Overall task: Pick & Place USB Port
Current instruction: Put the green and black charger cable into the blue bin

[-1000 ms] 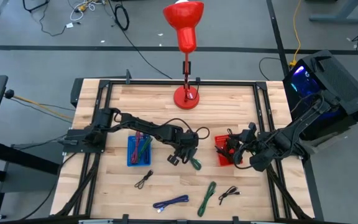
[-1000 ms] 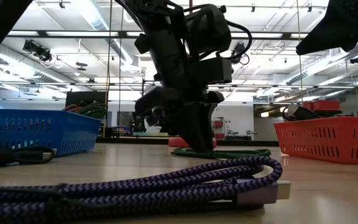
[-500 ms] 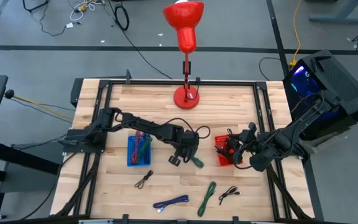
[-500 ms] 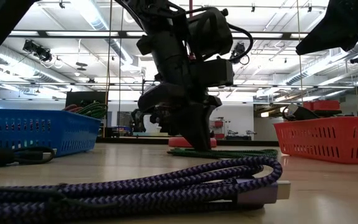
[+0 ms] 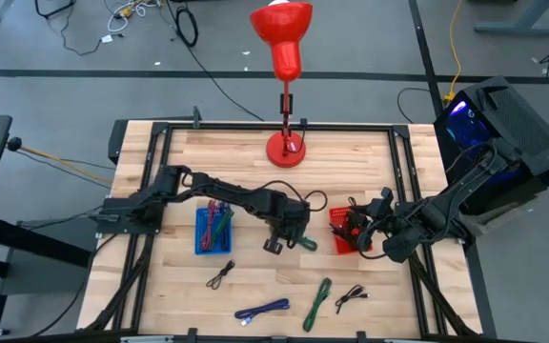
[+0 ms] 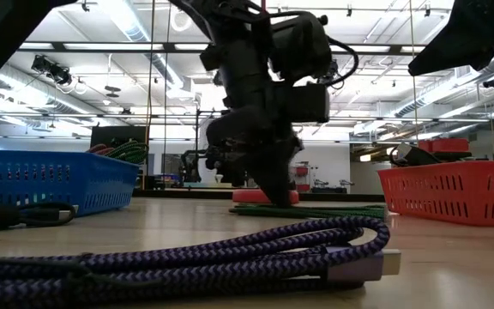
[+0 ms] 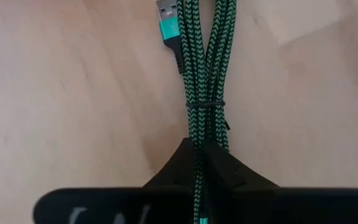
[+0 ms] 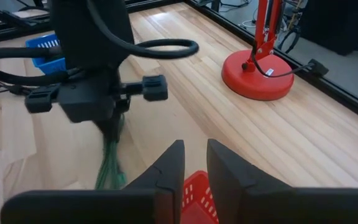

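A bundled green braided USB cable [image 7: 205,68] lies on the wooden table between the blue basket [image 5: 214,232] and the red basket [image 5: 343,238]. Its plug [image 7: 166,14] points away from my left gripper. My left gripper [image 5: 290,234] stands over the cable [image 5: 305,244], shut on it. In the low view the left gripper [image 6: 270,184] points down at the cable [image 6: 316,210]. My right gripper [image 8: 194,167] hovers open over the red basket [image 8: 199,198], with nothing between its fingers. My left gripper pinches the green cable's bundled strands [image 7: 197,134] between its two fingers, just behind the thin tie [image 7: 205,104] and away from the plug end. The fingers come from above, pointing down, and lie across the bundle. The cable rests flat on the table.
A red lamp's base [image 5: 286,149] stands at the far middle. The blue basket holds other cables. Loose cables lie near the front edge: a black one [image 5: 220,276], a purple one [image 5: 262,311], a green one [image 5: 318,303] and another black one [image 5: 351,297].
My left gripper has shut on the green cable and shifted a little toward the table's right edge. The cable stays on the table. My right gripper has kept still.
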